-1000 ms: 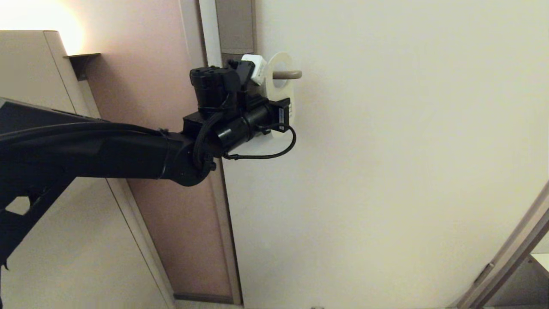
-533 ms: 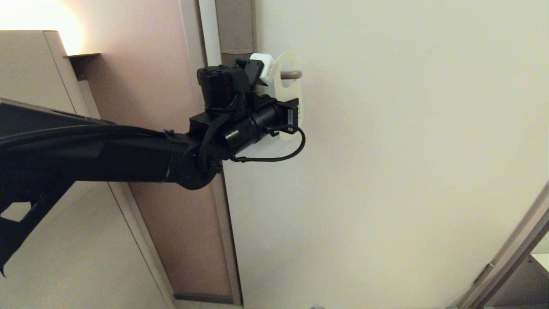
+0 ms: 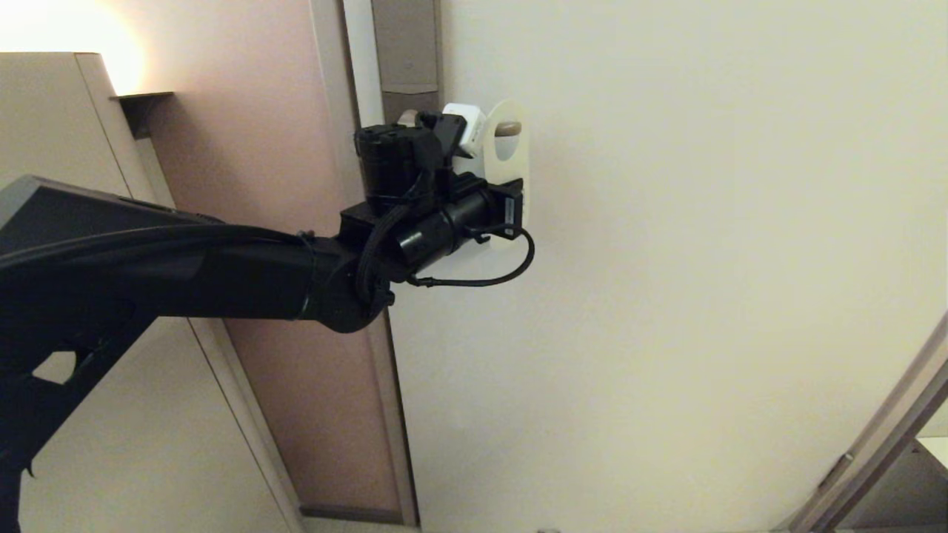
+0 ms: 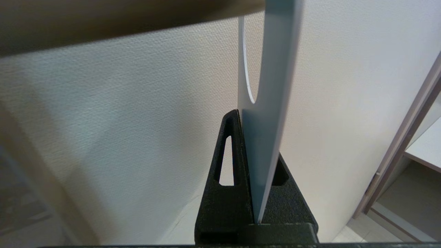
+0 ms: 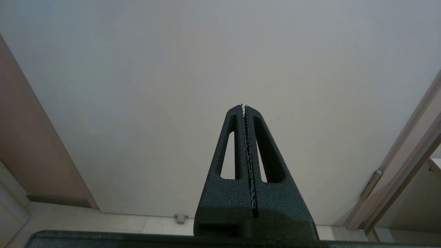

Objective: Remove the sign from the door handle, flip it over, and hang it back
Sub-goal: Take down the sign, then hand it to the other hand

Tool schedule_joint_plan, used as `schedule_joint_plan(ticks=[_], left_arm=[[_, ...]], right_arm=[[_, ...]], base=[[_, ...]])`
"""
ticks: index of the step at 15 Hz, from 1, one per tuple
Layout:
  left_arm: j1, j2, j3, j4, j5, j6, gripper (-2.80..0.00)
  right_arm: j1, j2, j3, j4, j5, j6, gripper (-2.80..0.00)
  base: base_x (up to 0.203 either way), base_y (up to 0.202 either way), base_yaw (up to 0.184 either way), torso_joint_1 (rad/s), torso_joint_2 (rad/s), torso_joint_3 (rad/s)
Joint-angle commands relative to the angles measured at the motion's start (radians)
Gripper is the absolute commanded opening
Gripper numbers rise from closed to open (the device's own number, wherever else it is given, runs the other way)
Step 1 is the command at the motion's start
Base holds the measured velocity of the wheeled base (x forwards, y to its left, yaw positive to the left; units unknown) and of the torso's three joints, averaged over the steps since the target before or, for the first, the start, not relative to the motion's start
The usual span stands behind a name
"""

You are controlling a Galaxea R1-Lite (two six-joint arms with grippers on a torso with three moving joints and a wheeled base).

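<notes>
The left gripper (image 4: 256, 165) pinches the sign (image 3: 509, 159) edge-on below its oval hole, fingers (image 4: 231, 162) pressed flat on both faces. The sign's hole sits around the rounded tip of the handle (image 3: 508, 129), right at the handle's free end. Bare door (image 3: 703, 259) spreads wide beyond that end. The right gripper (image 5: 244, 108) is pressed together on nothing, low before the door, well apart from the sign.
</notes>
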Motion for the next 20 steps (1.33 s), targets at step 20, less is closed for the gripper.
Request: schedule_joint_plan(ticks=[20], left_arm=[[-0.194,-0.140,0.116,-0.002,-0.147,-0.025,-2.80]], right_arm=[[0.000,0.001,0.000,-0.001,0.000,0.000,-2.80]], base=[[0.000,0.000,0.000,0.000,0.00,0.000]])
